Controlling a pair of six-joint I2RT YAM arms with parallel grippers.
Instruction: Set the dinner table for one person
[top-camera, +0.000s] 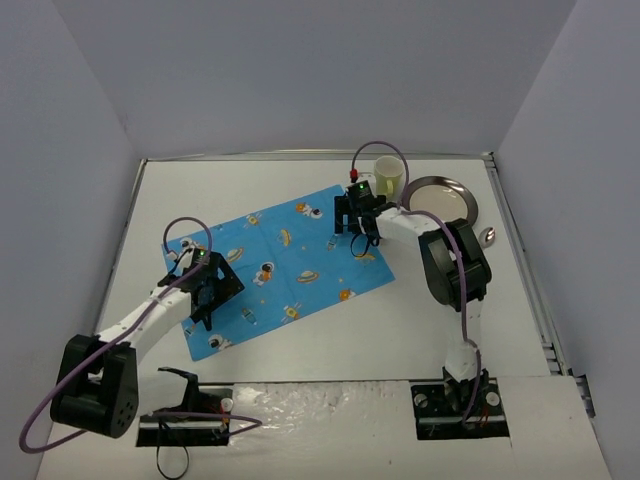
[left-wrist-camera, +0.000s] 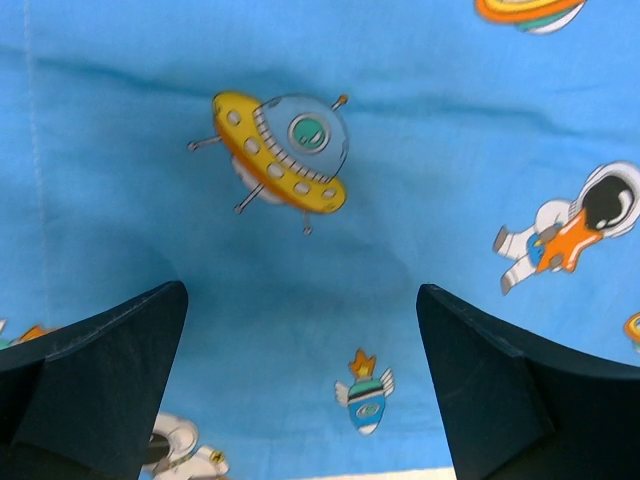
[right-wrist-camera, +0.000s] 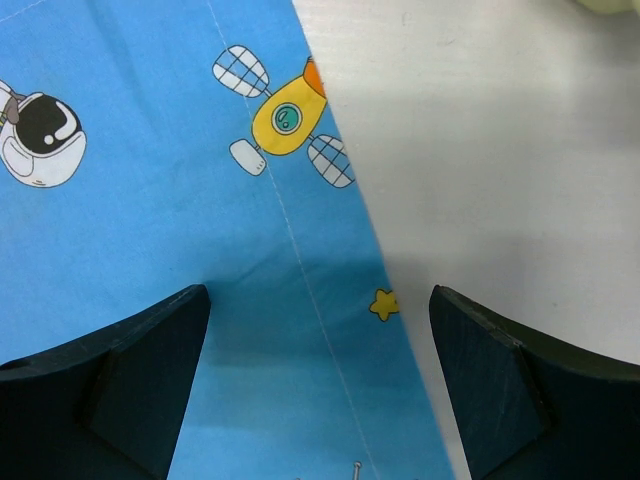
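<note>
Dinner table (top-camera: 400, 330), white and metal-rimmed, fills the space between the lavender walls, and a blue space-print placemat (top-camera: 285, 265) lies spread across its middle, turned askew to the tabletop's edges. The left gripper (left-wrist-camera: 300, 295) hovers over the placemat's near-left part with its jaws wide and nothing between them. The right gripper (right-wrist-camera: 318, 292) hangs over the placemat's far-right border, where cloth meets bare tabletop, also wide and empty. Near the far-right corner stand a pale yellow cup (top-camera: 389, 176) and a metal plate (top-camera: 440, 197), close together, and a spoon (top-camera: 487, 236) lies by the right edge. The step in hand looks like laying the placemat, with no dishes on it yet. Next, the right arm probably needs to close on the placemat's far-right border.
</note>
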